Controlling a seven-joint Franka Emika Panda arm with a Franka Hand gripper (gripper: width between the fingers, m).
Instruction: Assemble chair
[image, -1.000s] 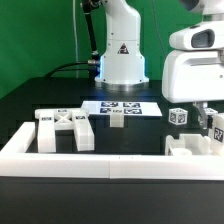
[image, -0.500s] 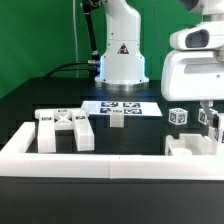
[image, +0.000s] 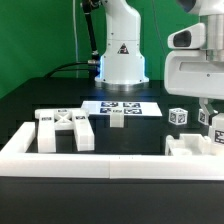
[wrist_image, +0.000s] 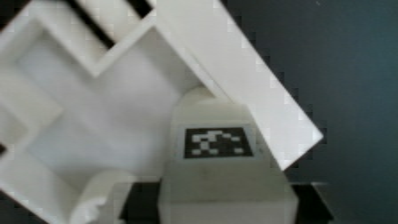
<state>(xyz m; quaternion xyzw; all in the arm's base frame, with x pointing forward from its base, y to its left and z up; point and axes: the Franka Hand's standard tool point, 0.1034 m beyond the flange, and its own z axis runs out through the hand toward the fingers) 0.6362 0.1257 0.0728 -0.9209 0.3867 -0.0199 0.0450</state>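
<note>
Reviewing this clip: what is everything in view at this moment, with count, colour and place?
back panel: one, white, X-braced, on the table at the exterior view's left
small block: one, white, just in front of the marker board
marker board: one, white with black tags, mid-table
tagged cubes: two, white, exterior view's right
blocky part: one, white, at the right, behind the wall
barrier wall: one, white, across the front
table: one, black
arm base: one, white, at the back
gripper: one, dark fingers, shut on a white tagged block
</note>
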